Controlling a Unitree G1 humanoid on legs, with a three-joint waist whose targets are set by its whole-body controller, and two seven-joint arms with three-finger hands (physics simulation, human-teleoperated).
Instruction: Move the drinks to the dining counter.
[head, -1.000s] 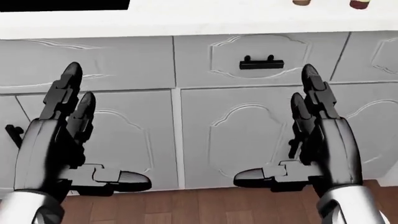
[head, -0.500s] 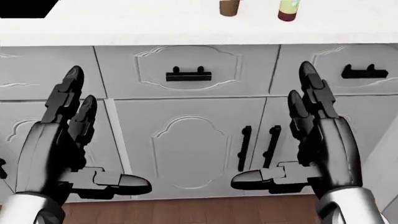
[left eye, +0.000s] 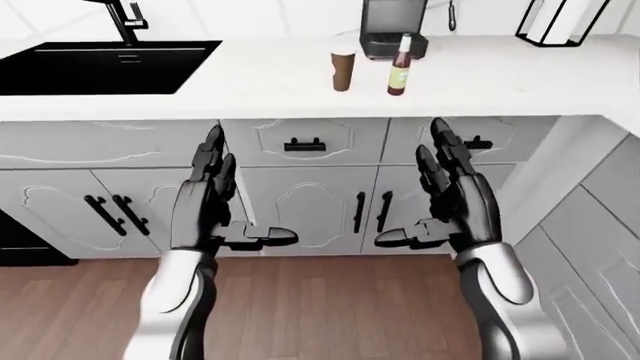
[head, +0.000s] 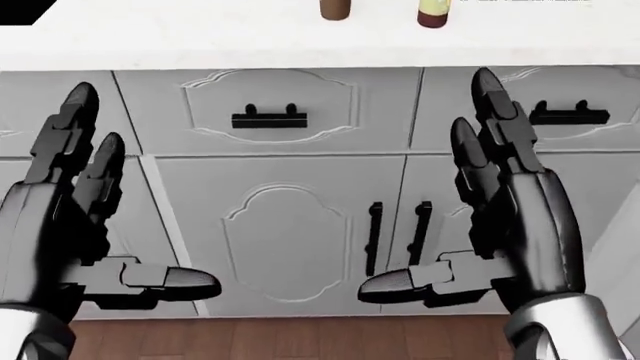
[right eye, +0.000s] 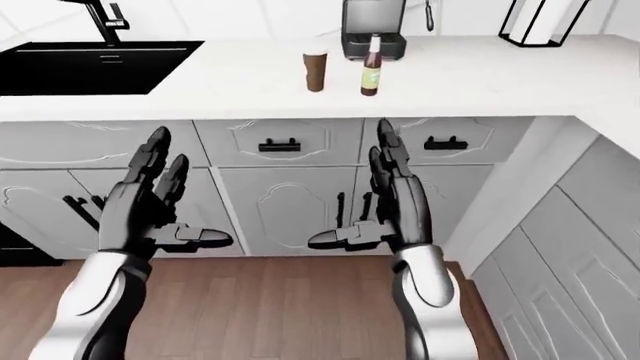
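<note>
Two drinks stand side by side on the white counter (left eye: 250, 82): a brown cup (left eye: 343, 70) and, just right of it, a brown bottle (left eye: 400, 67) with a pale label. In the head view only their bases show at the top edge, cup (head: 335, 9) and bottle (head: 433, 13). Both black hands hover below counter height before the grey cabinet doors, palms facing each other. My left hand (left eye: 242, 201) is open with fingers up and thumb pointing right. My right hand (left eye: 412, 196) is open the same way, thumb pointing left. Neither holds anything.
A black sink (left eye: 105, 66) with a faucet (left eye: 128, 19) lies at the counter's left. A coffee machine (left eye: 392, 30) stands behind the drinks, a black wire stand (left eye: 560, 19) at top right. The counter turns toward me at the right (left eye: 625, 120). Wood floor (left eye: 320, 315) lies below.
The whole picture has slid left, so the camera has moved right along the cabinets; cup and bottle now sit nearer the view's middle. Both hands stay open, the left one lower-left in view.
</note>
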